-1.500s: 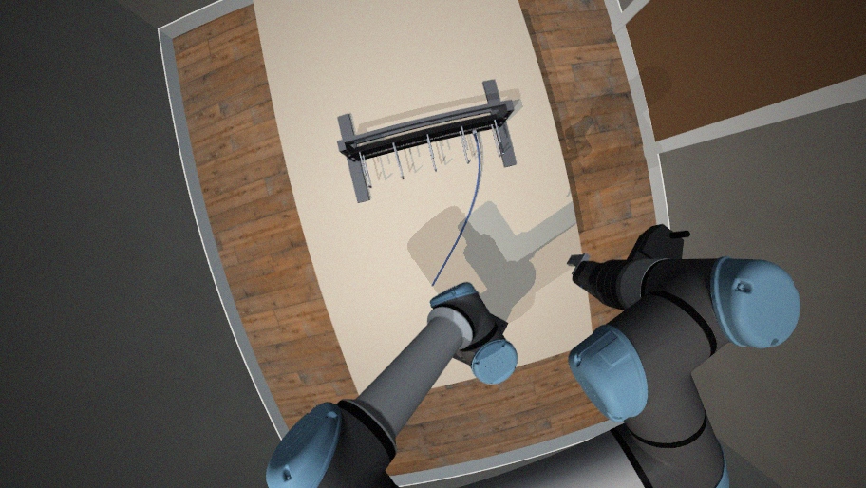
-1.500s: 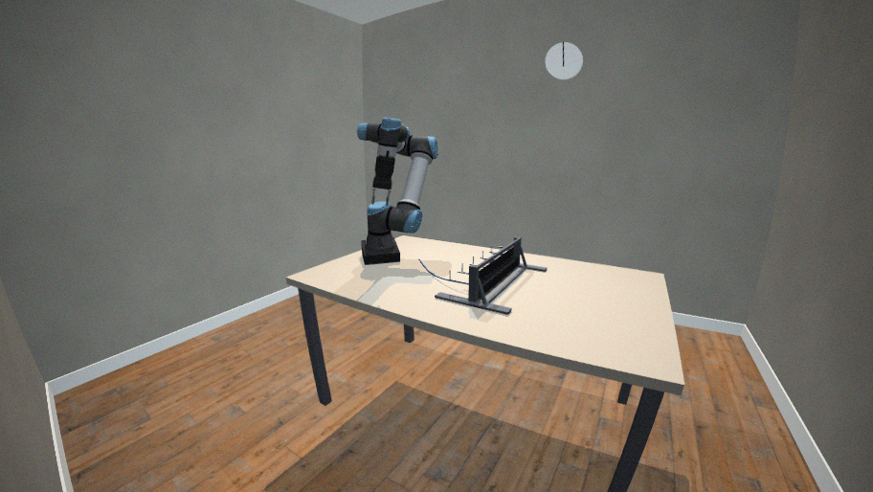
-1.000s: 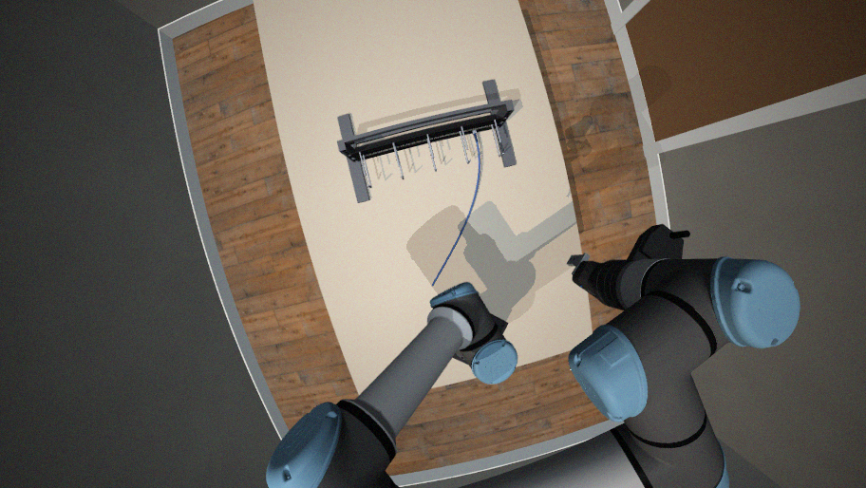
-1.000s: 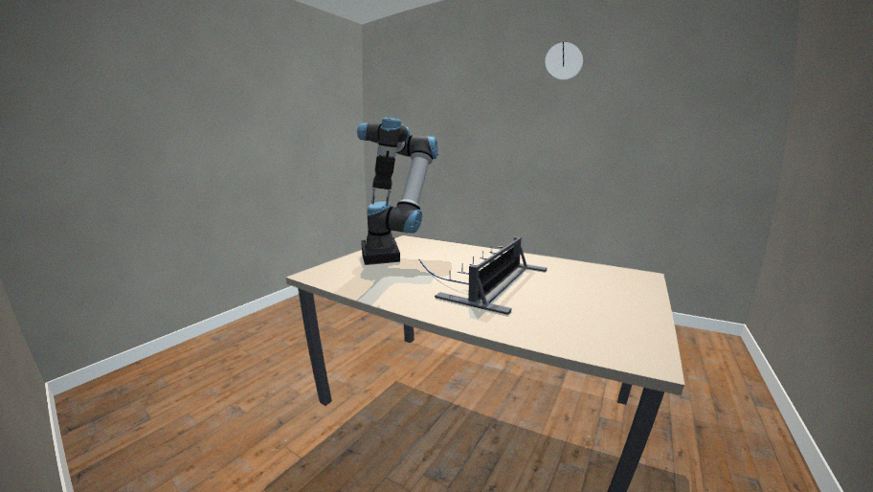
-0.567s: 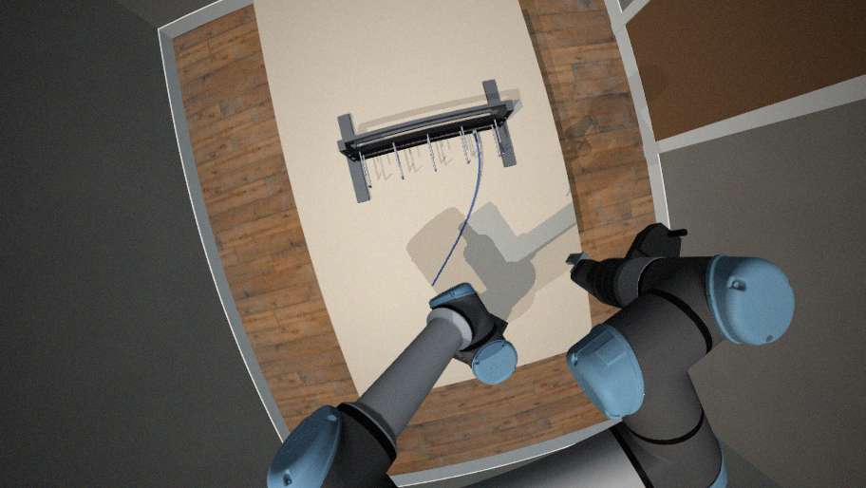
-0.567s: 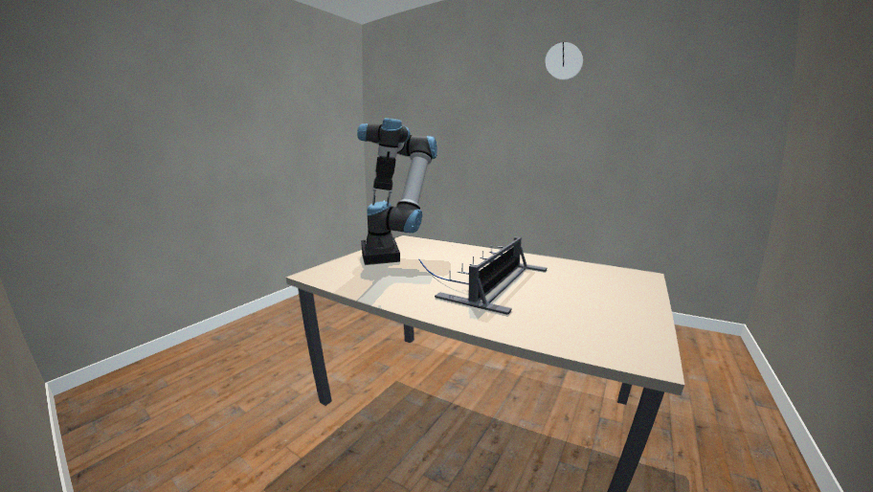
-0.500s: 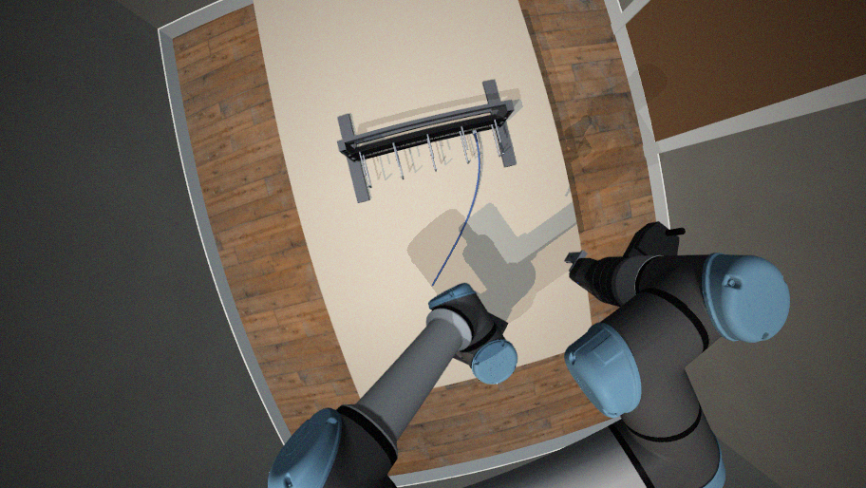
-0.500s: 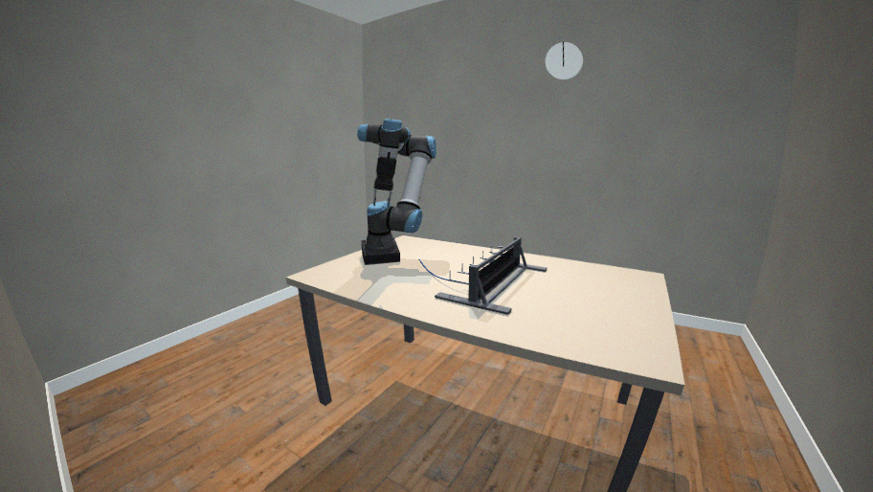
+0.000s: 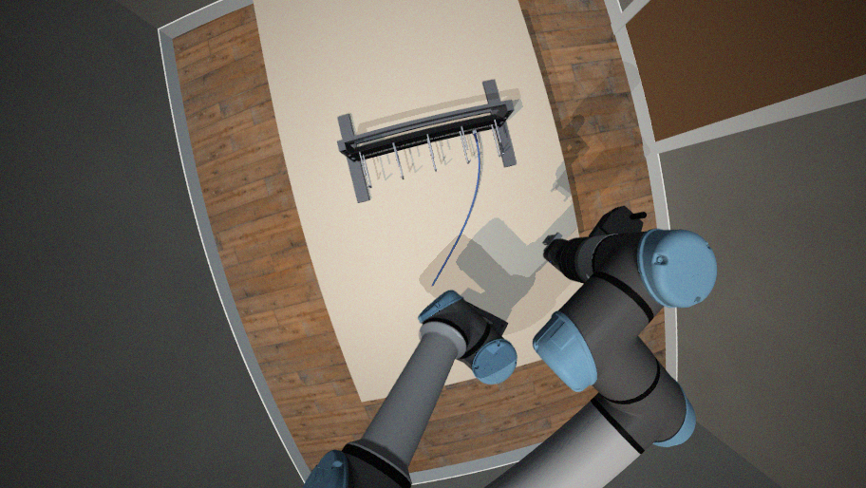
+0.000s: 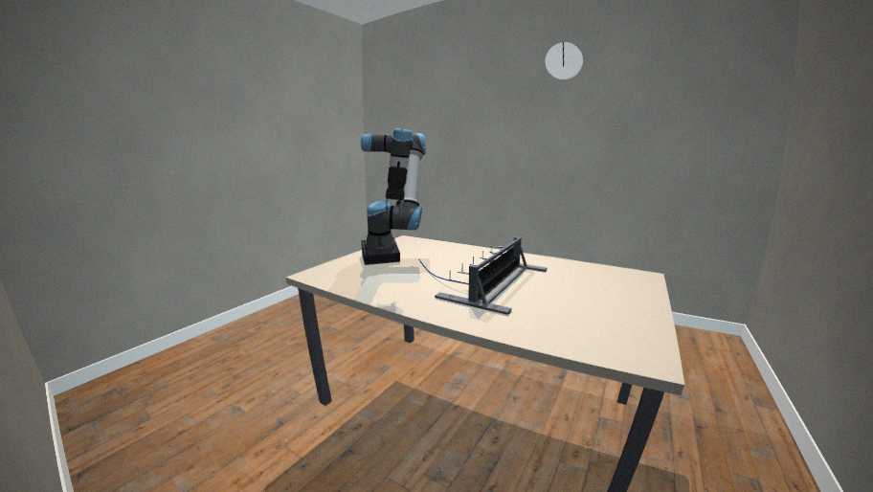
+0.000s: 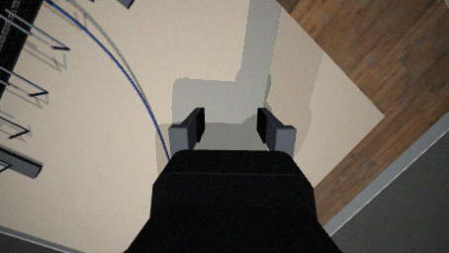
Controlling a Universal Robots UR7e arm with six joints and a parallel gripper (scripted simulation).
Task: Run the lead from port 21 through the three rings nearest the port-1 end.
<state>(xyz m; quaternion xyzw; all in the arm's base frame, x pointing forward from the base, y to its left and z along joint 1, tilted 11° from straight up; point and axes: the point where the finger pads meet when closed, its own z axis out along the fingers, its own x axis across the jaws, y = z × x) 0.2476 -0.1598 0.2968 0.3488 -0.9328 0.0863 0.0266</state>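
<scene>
Top view shows a blue lead trailing in a curve from the front of a dark rack across a cream-coloured counter, its loose end near the robot arm's base. The lead leaves the rack between the two cable rings at one end of the row; the other rings, including a middle ring, stand well to one side of it. In the wrist view, the gripper spreads its two fingers wide apart with nothing between them, the lead passing beside one finger in that picture. From across the room, the rack stands upright on its two feet, and the gripper hangs above the counter on the folded arm. A round white clock is mounted on the grey wall.
</scene>
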